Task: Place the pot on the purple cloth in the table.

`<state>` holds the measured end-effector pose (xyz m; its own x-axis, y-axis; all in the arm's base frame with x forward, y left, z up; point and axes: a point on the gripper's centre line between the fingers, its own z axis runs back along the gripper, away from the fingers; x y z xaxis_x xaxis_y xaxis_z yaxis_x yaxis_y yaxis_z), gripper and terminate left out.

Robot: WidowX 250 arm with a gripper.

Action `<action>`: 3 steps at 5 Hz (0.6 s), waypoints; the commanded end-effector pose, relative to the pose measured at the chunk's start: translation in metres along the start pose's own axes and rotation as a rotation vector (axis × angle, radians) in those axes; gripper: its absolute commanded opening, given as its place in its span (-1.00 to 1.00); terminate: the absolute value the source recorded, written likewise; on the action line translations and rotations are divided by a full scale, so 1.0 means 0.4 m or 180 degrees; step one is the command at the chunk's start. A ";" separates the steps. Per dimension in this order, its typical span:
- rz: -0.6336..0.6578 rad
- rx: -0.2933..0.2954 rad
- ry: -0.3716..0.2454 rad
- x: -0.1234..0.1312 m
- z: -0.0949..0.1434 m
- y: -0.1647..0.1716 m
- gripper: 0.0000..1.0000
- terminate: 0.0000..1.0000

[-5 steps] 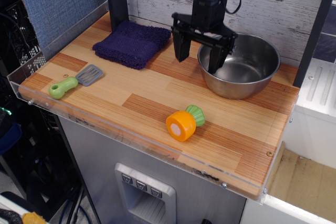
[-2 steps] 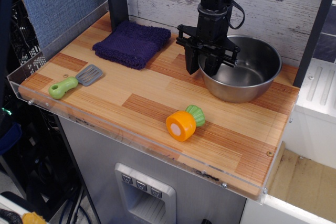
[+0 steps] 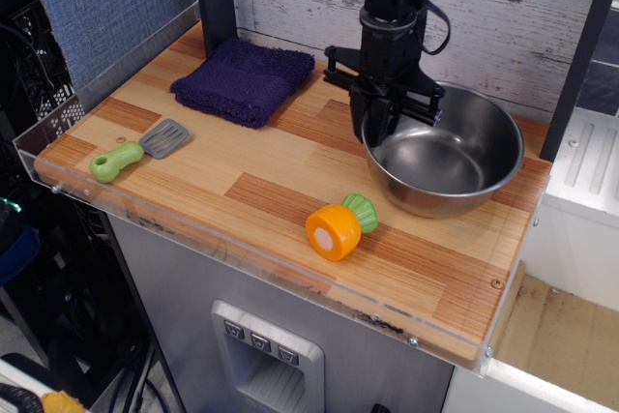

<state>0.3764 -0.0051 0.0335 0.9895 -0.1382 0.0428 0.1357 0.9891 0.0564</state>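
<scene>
Spatula at the desk's left edge, cloth back-left — toy carrot up front; the pincer is clamped on the pot's left rim, pot well right of the cloth

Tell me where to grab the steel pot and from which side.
Grip the pot by its thin rim, coming straight down from above with one finger inside and one outside. It has no handles, and its round wall looks too wide to span. The left rim, nearest the purple cloth, suits best; the gripper is already closed there.
</scene>
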 end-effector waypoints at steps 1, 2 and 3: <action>0.0140 -0.0108 -0.0634 0.005 0.162 -0.018 -1.00 -1.00; 0.0367 -0.0161 -0.0695 -0.022 0.201 0.038 -1.00 -1.00; 0.0650 -0.0234 -0.0665 -0.041 0.212 0.138 -1.00 -1.00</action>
<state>0.3593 0.0522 0.0964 0.9825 0.0819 0.1674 -0.0738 0.9958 -0.0541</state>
